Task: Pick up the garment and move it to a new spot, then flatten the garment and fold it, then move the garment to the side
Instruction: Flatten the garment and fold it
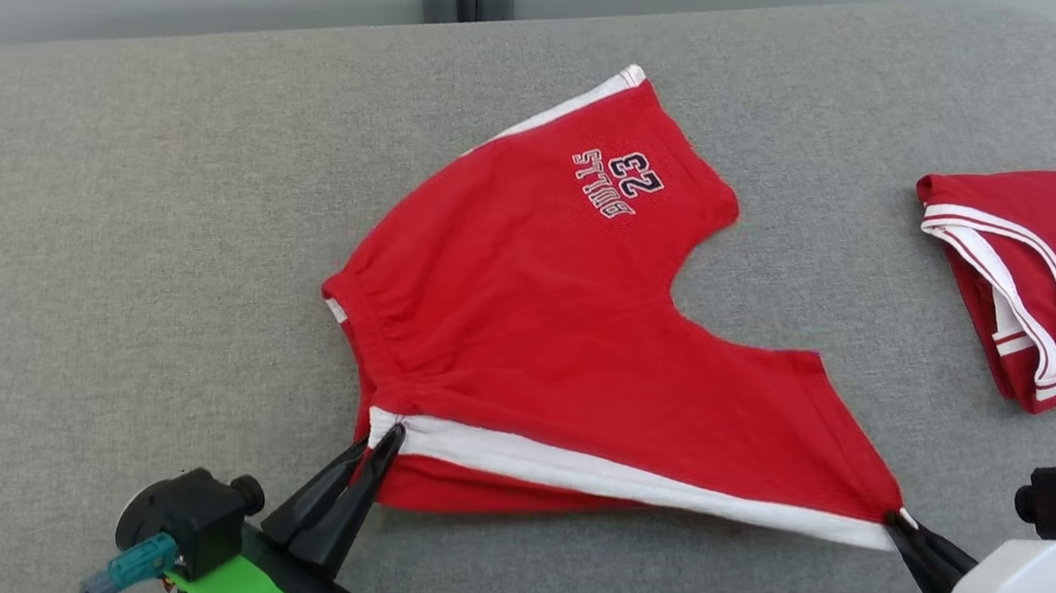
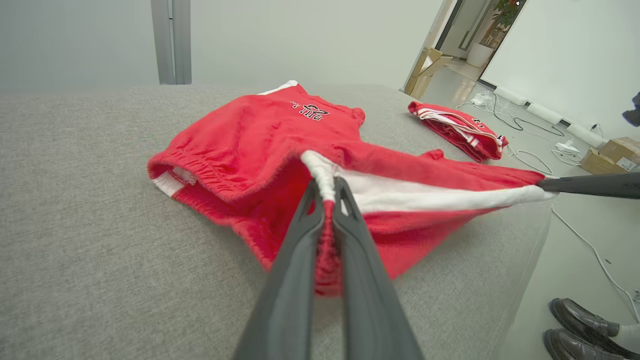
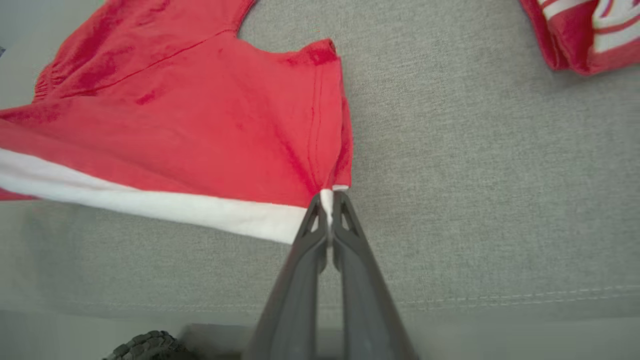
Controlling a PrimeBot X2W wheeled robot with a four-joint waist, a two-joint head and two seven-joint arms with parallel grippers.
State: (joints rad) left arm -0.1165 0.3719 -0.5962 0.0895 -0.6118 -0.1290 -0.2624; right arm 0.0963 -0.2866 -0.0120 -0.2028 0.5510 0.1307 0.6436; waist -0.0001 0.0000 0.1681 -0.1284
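one grey fabric cushion (image 1: pixel 92 233) bears red shorts (image 1: pixel 533 337): waistband leftward, legs splayed away and rightward, white-striped near edge stretched left-right. folded red jersey (image 1: pixel 1045 269) is cut off at right. left gripper (image 1: pixel 386 436) and right gripper (image 1: pixel 896 519) each clench a stripe end.

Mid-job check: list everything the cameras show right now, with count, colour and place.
shorts: one, red with a white side stripe, middle of the cushion, striped edge stretched between the two grippers
jersey: one, red with white trim, folded, on the cushion to the robot's right, apart from the shorts
cushion: one, grey fabric, under both garments
cardboard boxes: at least two, brown, on the floor beyond the cushion
cables: several, white and dark, on the floor
shoes: two, dark and glossy, a person's, on the floor beside the cushion
left gripper: one, dark, shut on the stripe's waistband end
right gripper: one, dark, shut on the stripe's hem corner
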